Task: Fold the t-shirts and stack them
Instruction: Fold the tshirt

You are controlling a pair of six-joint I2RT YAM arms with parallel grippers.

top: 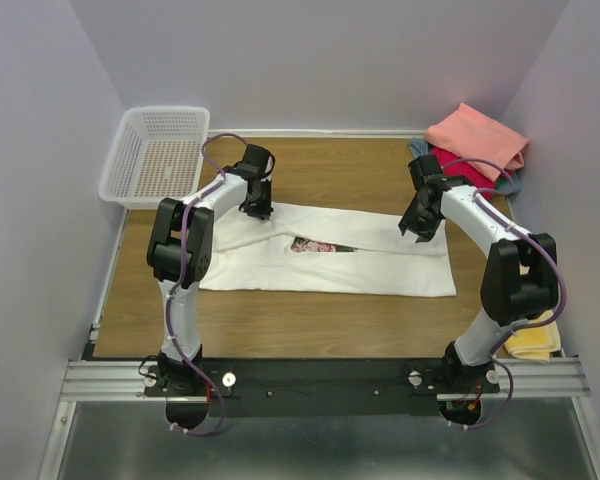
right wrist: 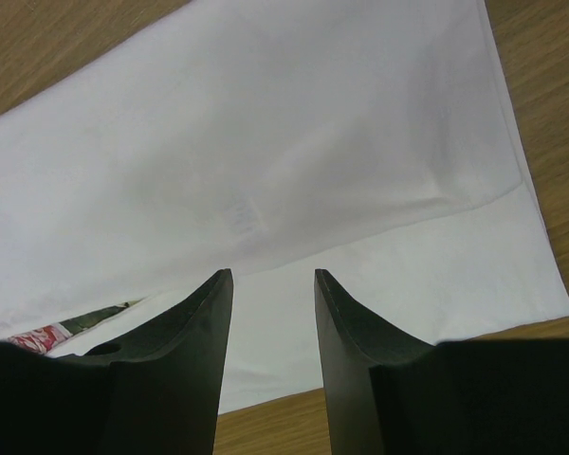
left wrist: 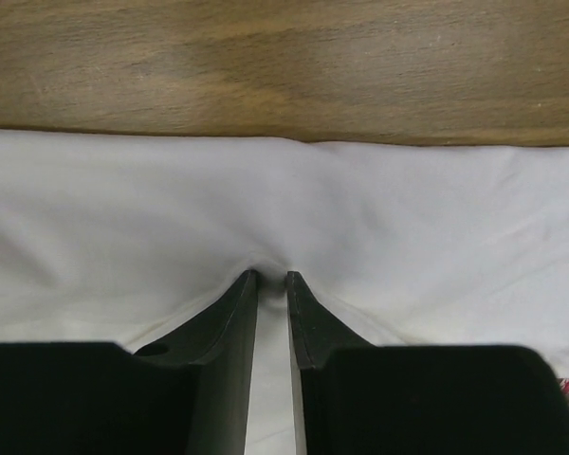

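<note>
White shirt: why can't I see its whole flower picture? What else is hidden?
- Flower print, top view: the white shirt's own folds cover most.
- Red shirt, top view: the pink shirt lies on it.
- Left pincer, left wrist view: unclear whether it pinches cloth yet.

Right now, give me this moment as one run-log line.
left gripper: pinching white t-shirt; right gripper: open over it; folded t-shirts: back-right corner

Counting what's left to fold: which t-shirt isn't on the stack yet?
The large white cloth t-shirt with the pink floral print, stretched out mid-table; the salmon-pink shirt, crimson shirt and grey-blue shirt are piled in the far-right corner.
</note>
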